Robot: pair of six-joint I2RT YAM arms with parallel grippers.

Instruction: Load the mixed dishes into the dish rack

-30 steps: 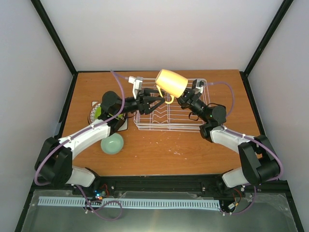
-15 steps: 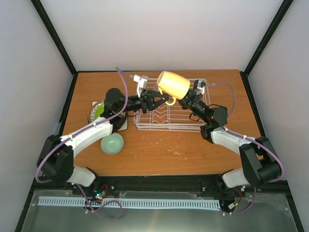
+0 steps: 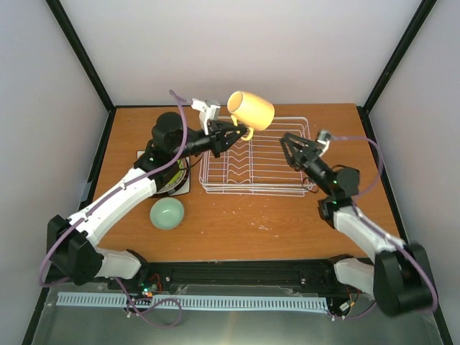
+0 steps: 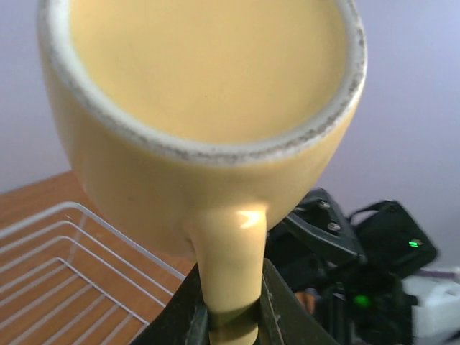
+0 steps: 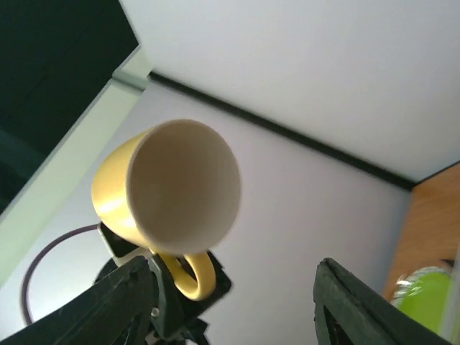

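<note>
Barely under way: pinching the yellow mug (image 3: pixel 251 110) by its handle in the left claw (image 3: pixel 242 134), aloft over the far side of the rack (image 3: pixel 253 190), with the right claw (image 3: pixel 295 146) spread and empty over the rack's right side. Yet to rack anything: mug, mint bowl (image 3: pixel 167 213) and stacked plates (image 3: pixel 181 188), the latter two lying left of the rack.

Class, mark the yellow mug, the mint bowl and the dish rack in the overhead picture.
pale yellow mug (image 3: pixel 251 110), top view, on its outer side wall.
pale mint bowl (image 3: pixel 167 213), top view, in its hollow.
dish rack (image 3: pixel 248 190), top view, on its near rim wire.
</note>
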